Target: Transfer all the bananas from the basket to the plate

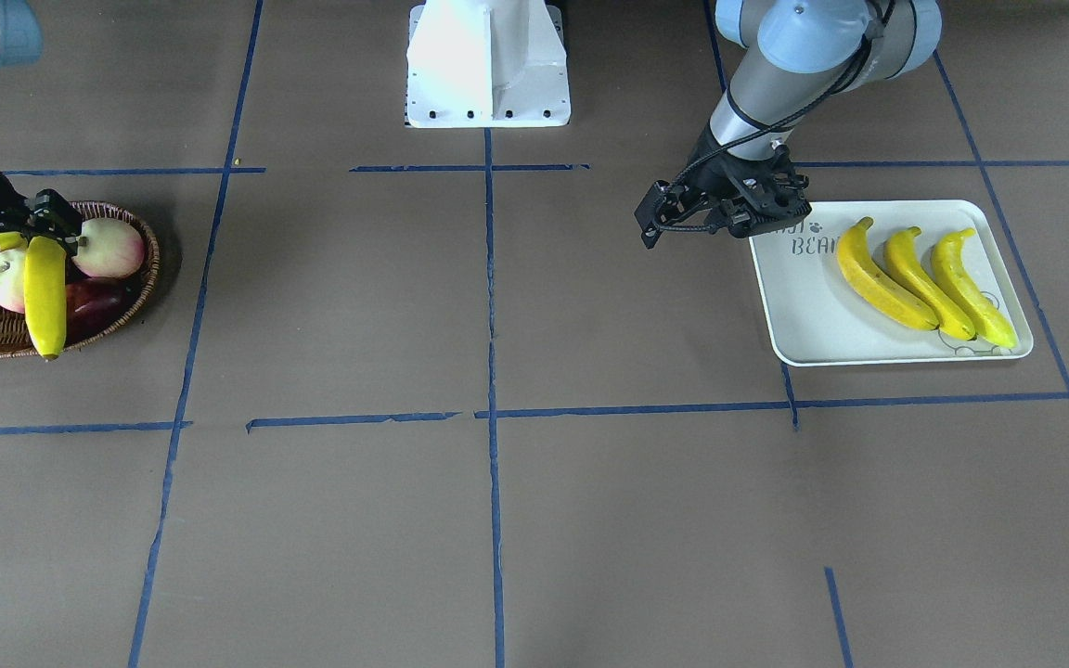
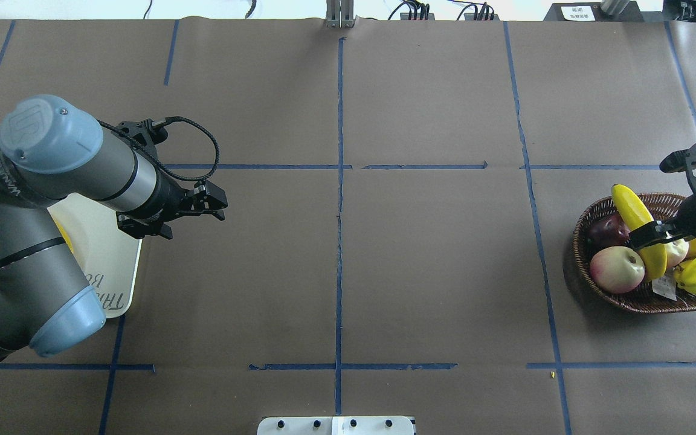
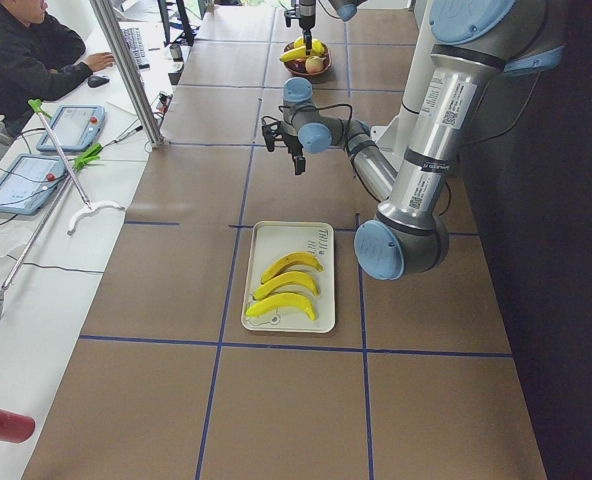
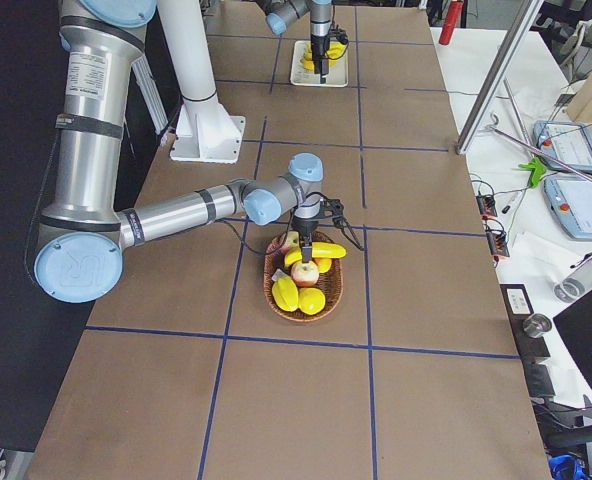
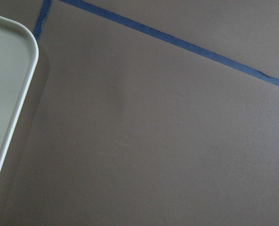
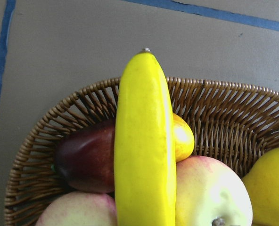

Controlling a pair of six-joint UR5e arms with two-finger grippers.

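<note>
Bananas [image 1: 926,283], three of them, lie side by side on the outer half of the plate [image 1: 804,315]. Its bare white half faces the left claw [image 1: 648,221], which hangs just off the plate's corner, jaws apart and holding nothing. The fourth banana [image 1: 45,292] lies across apples [image 1: 109,248] in the basket [image 1: 149,269], one tip past the rim, straddled by the open right claw [image 2: 649,234]. Between basket and plate runs broad brown bench [image 1: 358,306] crossed by blue tape lines [image 1: 490,278]

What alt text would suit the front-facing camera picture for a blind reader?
At far left, the robot's right gripper straddles one banana in a wicker basket of other fruit. At right, three bananas lie side by side on a white plate, the open left gripper hovering beside it.
</note>
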